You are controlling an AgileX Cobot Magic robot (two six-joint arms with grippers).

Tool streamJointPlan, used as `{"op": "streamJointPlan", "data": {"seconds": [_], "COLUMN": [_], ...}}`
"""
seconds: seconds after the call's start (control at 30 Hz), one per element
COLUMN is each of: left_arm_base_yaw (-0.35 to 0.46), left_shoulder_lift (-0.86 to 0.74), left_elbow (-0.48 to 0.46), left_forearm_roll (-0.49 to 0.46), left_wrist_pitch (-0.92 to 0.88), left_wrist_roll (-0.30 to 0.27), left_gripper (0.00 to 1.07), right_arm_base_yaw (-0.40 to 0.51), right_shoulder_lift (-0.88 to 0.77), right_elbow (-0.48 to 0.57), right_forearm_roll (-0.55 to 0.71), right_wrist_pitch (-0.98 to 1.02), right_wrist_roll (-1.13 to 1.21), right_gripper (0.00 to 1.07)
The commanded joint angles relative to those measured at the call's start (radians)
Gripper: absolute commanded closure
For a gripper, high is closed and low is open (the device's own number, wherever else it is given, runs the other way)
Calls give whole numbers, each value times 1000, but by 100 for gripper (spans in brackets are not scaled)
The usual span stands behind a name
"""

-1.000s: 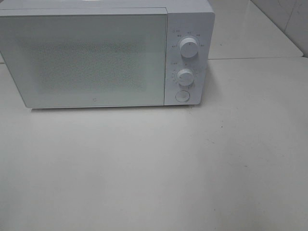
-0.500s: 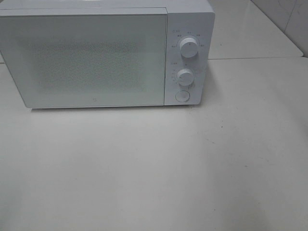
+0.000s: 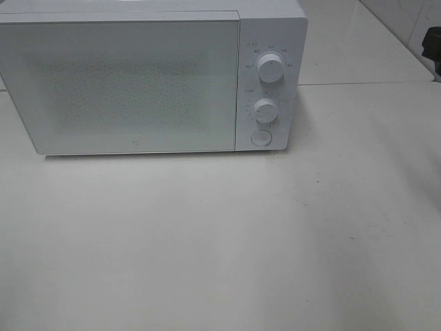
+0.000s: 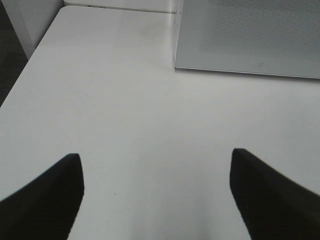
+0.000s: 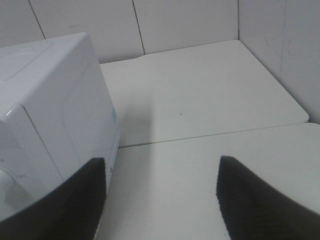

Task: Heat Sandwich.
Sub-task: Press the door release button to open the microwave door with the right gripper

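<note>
A white, box-shaped microwave [image 3: 138, 83] with rounded corners stands at the back of a smooth, matte white table [image 3: 220, 241]. Its flat door [image 3: 124, 86] is closed and carries a finely perforated mesh window. The side panel holds an upper knob [image 3: 270, 67], a lower knob [image 3: 264, 108] and a round button [image 3: 260, 138]. A straight seam [image 3: 365, 84] divides the tabletop, and pale wall tiles [image 5: 185, 22] stand behind it. The left gripper [image 4: 156, 200] and right gripper [image 5: 162, 205], both with dark, tapered fingers, are spread wide and hold nothing. The sandwich appears in no view, so its position cannot be told.
</note>
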Motion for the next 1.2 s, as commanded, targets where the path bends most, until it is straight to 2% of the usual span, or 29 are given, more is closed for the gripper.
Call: {"op": "streamJointPlan", "data": {"seconds": [0.03, 0.17, 0.4, 0.57, 0.67, 0.73, 0.77, 0.83, 0.9, 0.93, 1.07, 1.2], "left_arm_base_yaw": [5, 5, 5, 5, 5, 5, 5, 5, 5, 5, 5, 5], "left_shoulder_lift": [-17, -17, -17, -17, -17, -17, -17, -17, -17, -17, -17, -17], "left_elbow": [2, 2, 2, 2, 2, 2, 2, 2, 2, 2, 2, 2], "left_forearm_roll": [8, 8, 8, 8, 8, 8, 8, 8, 8, 8, 8, 8], "left_wrist_pitch": [-15, -15, -15, -15, -15, -15, -15, -15, -15, -15, -15, -15], "left_wrist_roll": [-2, -1, -1, 0, 0, 0, 0, 0, 0, 0, 0, 0], "left_gripper": [30, 30, 30, 30, 30, 30, 30, 30, 30, 30, 30, 30], "right_arm_base_yaw": [2, 2, 3, 61, 132, 150, 182, 215, 227, 256, 288, 327], "right_shoulder_lift": [28, 97, 183, 246, 304, 320, 358, 396, 414, 461, 527, 605], "right_elbow": [16, 43, 54, 54, 54, 54, 54, 54, 54, 54, 54, 54], "right_forearm_roll": [-74, -114, -160, -161, -161, -161, -158, -154, -154, -153, -149, -82], "right_wrist_pitch": [-80, -166, -191, -209, -249, -257, -286, -316, -337, -391, -467, -553], "right_wrist_roll": [57, 138, 191, 191, 190, 190, 190, 190, 190, 190, 190, 191], "right_gripper": [44, 44, 47, 54, 64, 67, 75, 82, 84, 90, 95, 104]}}
